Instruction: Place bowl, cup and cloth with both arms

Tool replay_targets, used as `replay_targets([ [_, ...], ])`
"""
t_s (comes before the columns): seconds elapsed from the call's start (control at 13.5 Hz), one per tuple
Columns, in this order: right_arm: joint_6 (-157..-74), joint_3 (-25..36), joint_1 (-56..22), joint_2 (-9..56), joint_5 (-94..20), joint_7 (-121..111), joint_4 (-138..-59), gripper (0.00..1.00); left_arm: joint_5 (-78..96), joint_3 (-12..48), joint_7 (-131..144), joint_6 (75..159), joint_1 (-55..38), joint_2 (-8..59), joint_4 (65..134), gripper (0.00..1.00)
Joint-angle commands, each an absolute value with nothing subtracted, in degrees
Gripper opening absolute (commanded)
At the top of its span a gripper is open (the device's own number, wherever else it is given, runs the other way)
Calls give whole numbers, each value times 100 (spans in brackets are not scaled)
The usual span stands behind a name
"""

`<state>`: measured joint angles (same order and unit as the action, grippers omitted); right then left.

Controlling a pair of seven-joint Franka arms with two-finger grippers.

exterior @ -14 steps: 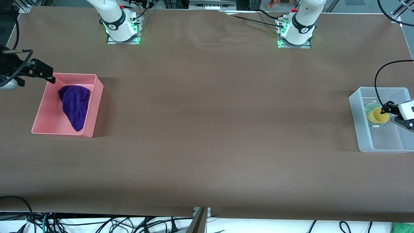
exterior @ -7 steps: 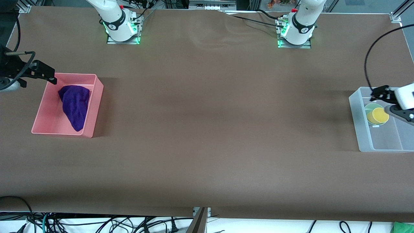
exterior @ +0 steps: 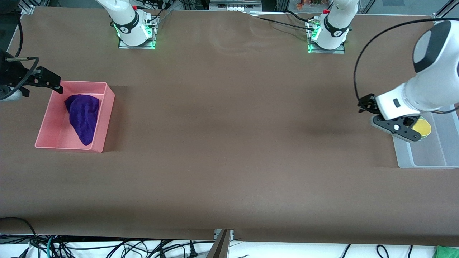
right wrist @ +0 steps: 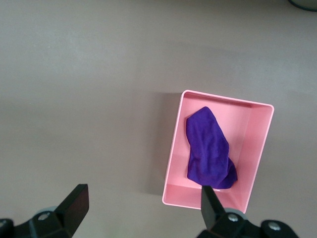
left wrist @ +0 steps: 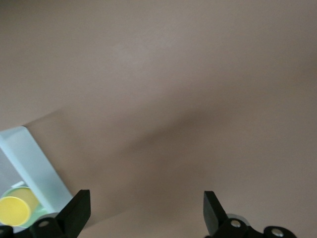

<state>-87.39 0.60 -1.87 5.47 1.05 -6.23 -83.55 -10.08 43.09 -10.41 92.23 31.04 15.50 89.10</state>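
Observation:
The yellow cup stands in the pale green bowl inside a clear bin at the left arm's end of the table. In the front view the bowl is mostly hidden by my left gripper. In the left wrist view, the cup shows with a sliver of the bowl. My left gripper is open and empty, over the bin's edge and the bare table beside it. The purple cloth lies in a pink bin. My right gripper is open and empty, high over the bin's corner.
The clear bin's wall shows in the left wrist view. The right wrist view shows the pink bin with the cloth in it. Brown table cover spans the space between the two bins. Cables hang at the table's near edge.
My left gripper has risen out of the clear bin and swung toward the table's middle, empty. The cup and bowl stayed in the bin. The right arm barely moved.

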Motion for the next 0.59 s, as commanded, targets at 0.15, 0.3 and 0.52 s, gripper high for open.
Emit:
replay_targets([
  [0.15,-8728,44,-185,536,97,-501,-8323,100,-70,1350,-688,9237,805,520,8974,100],
  [0.3,-8728,44,-185,536,88,-492,-8323,100,-35,268,-248,9525,-163,274,9244,100],
  [0.52,-8728,44,-185,536,88,-492,-8323,100,-35,176,-106,10097,-316,-289,10228,100],
])
